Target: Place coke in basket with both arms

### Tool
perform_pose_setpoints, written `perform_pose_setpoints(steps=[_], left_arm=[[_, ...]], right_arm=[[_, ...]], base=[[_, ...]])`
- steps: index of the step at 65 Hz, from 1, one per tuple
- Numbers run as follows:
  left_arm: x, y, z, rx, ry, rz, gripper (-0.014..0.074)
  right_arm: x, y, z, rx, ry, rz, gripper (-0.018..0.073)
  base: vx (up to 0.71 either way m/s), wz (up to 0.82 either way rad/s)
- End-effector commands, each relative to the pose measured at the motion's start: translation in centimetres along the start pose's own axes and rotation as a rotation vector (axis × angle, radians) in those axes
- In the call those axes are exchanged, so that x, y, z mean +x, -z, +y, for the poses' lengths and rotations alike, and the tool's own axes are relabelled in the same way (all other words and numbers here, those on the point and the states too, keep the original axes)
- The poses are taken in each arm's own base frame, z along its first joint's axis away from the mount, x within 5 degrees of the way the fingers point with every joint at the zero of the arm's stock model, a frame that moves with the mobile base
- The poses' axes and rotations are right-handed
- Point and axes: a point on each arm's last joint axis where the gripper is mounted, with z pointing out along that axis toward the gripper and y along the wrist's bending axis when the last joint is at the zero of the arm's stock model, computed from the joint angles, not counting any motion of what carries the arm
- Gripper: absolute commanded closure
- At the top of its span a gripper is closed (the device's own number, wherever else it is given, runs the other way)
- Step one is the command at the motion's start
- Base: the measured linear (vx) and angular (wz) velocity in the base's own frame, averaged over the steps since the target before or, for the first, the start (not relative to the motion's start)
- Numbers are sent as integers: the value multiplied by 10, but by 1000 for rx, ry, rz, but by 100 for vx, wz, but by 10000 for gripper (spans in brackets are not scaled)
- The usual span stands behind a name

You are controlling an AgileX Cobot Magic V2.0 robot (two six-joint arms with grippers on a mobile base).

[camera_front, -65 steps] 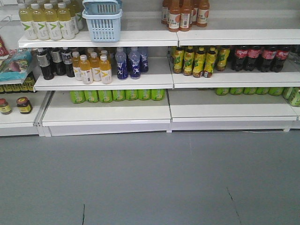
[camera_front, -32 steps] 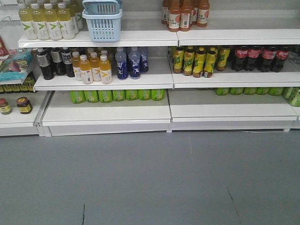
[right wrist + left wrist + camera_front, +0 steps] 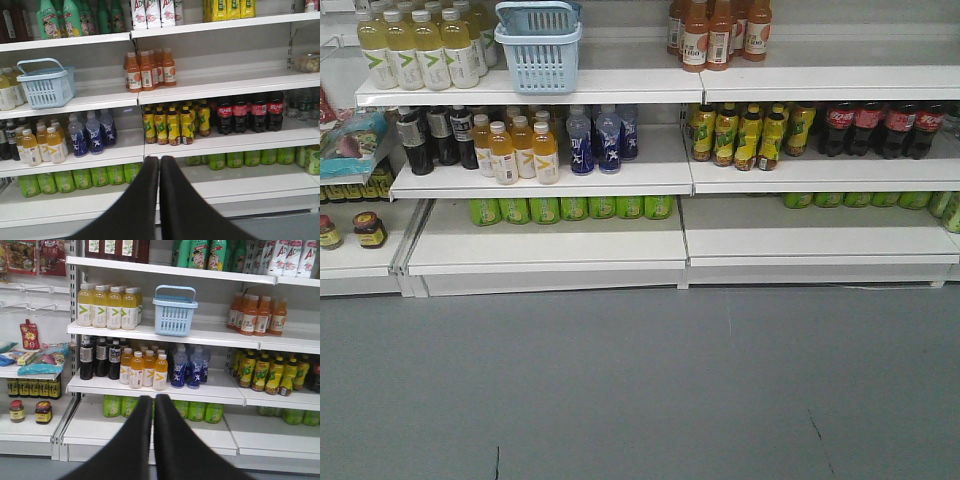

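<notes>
The basket (image 3: 539, 50) sat on a shelf (image 3: 630, 85), handle up (yellow bottles (image 3: 420, 50) just left of it). The coke (image 3: 880, 128) stood one shelf lower, well right of the basket. The left gripper (image 3: 154, 399) and right gripper (image 3: 159, 160) were pinched closed, empty, well short of the basket.
</notes>
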Motion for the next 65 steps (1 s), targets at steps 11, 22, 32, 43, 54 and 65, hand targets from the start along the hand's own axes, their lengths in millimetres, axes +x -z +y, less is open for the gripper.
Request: perform_pose_setpoints(steps=[11,22,32,43,54,65], left_arm=[[-19,4,-4,26,-2,-123,603],[-19,4,-4,26,-2,-123,603],[-19,4,-4,26,-2,-123,603],[-19,4,-4,26,-2,-123,603],[-19,4,-4,26,-2,-123,603],[-19,4,-4,26,-2,-123,603]], right_arm=[[-5,1,1,-9,10,-73,564],[-5,1,1,-9,10,-73,564],[-5,1,1,-9,10,-73,564],[-5,1,1,-10,10,-74,564],[-5,1,1,-10,10,-74,564],[-5,1,1,-10,10,-74,564]], base=[[11,-4],[11,0],[11,14],[13,13],[16,6],[19,4]])
